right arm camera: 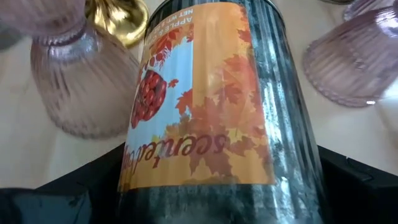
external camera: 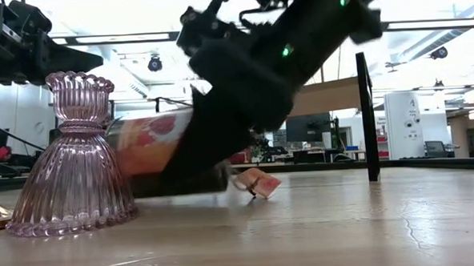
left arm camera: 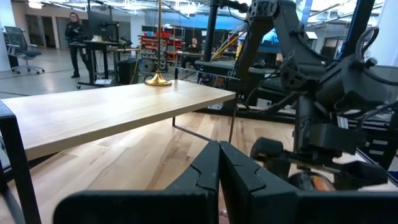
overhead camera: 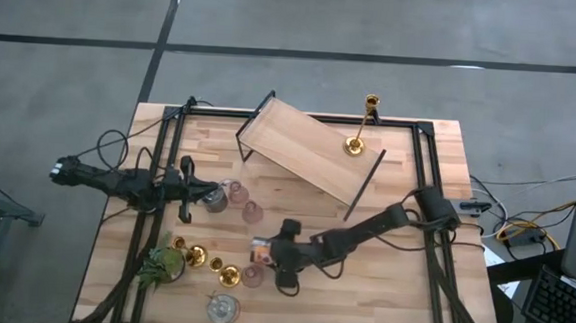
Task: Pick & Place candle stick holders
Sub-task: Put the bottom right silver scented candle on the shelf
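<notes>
Bright overhead ceiling glare in low view; right wrist close-up softly blurred.

Ribbed pink glass holder [external camera: 71,156], orange leaf-patterned candle jar [right arm camera: 208,99], gold candlestick [overhead camera: 362,124]

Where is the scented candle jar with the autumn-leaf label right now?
The scented candle jar lies between the right gripper's fingers at the table's front middle in the high view, beside a pink glass holder and a gold candlestick base.

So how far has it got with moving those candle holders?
One gold candlestick already stands on the wooden shelf. The right gripper is around a scented candle jar lying on the table. The pink glass holders, other gold ones and silvery ones still wait; the left gripper is shut.
</notes>
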